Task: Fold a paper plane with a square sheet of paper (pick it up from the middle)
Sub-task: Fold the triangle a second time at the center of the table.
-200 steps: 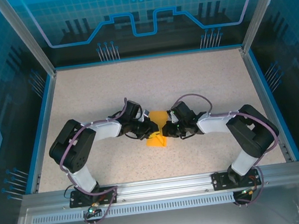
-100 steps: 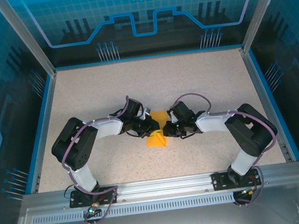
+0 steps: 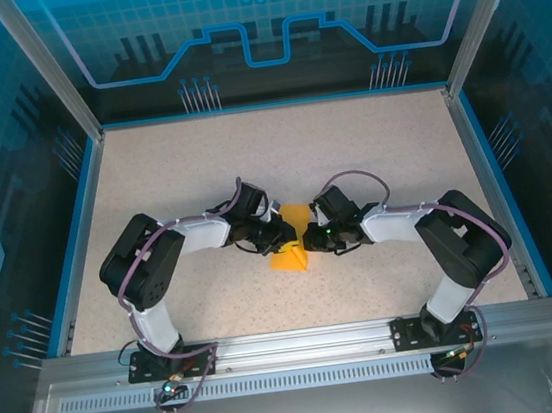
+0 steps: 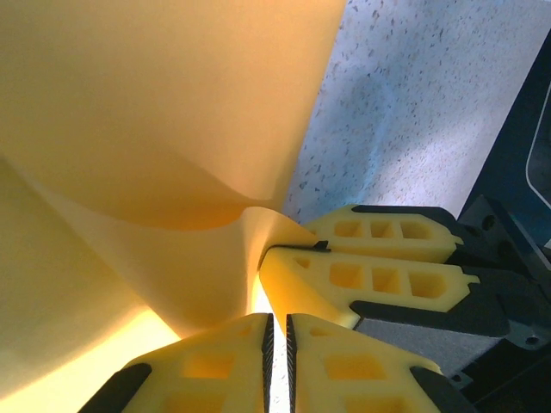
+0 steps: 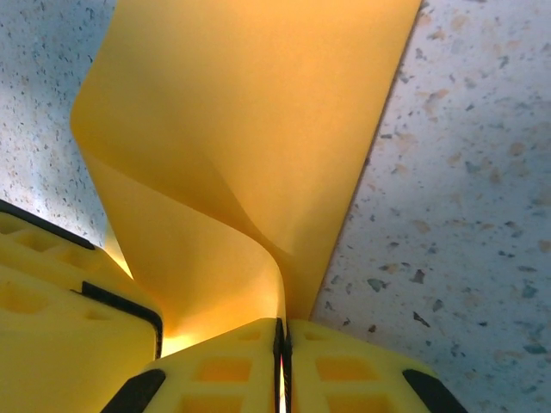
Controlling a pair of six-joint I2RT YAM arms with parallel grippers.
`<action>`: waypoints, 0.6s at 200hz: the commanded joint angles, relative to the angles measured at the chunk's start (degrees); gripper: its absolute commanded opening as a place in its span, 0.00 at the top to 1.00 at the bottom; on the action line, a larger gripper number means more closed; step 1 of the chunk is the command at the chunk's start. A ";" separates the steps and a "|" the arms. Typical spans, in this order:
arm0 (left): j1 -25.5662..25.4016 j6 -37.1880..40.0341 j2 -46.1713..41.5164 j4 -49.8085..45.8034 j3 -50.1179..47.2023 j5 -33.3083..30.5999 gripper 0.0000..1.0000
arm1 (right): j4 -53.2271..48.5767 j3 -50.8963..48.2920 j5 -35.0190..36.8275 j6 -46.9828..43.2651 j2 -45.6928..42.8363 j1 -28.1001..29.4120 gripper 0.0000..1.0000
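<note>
The speckled table (image 3: 280, 156) lies inside a blue-walled enclosure, with the two arm bases bolted at its near edge. Just beyond them, around the table's middle, both arms bend inward and meet tip to tip at the square sheet of paper (image 3: 289, 259). The left end effector (image 3: 281, 234) has its jaws slightly apart by the sheet, and its wrist view shows an empty slit between the pads and the paper running to the right end effector's fingers in a soft curl. The right end effector (image 3: 308, 237), just beside it, is clamped on the paper, which sweeps up and away from its closed pads. Farther out, the sheet bows in smooth curves and no sharp crease is visible. I judge the pick-up from the middle as done and the first centre fold as only being shaped. The nose folds, the wing folds and the pressing of every crease seem yet to come, so the plane is at an early stage
</note>
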 commanded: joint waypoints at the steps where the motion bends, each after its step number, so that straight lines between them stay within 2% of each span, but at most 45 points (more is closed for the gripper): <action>1: -0.35 1.28 0.77 -1.05 1.33 0.20 0.85 | -1.91 2.10 0.91 -1.91 0.93 -0.99 0.89; 120: -0.36 1.71 1.33 -1.53 1.47 -0.41 0.85 | -1.29 3.18 -0.31 -3.12 2.73 -1.26 0.89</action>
